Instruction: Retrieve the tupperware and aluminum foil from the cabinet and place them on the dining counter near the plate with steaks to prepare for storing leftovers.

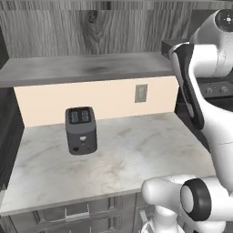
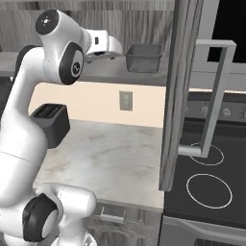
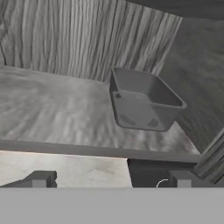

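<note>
The tupperware, a small dark grey open tub, stands upright on the cabinet shelf near its right wall. My gripper is open in front of the shelf's edge, short of the tub, with nothing between its fingertips. From the right base view, the gripper reaches at shelf height toward the tupperware, a short gap left of it. The cabinet has a grey plank shelf and a wood-grain back. The aluminum foil, the dining counter and the plate with steaks are out of view.
A black two-slot toaster stands on the white marbled worktop below the shelf. The open cabinet door hangs edge-on right of the tub. A black stove lies to the right. A wall outlet sits on the beige backsplash.
</note>
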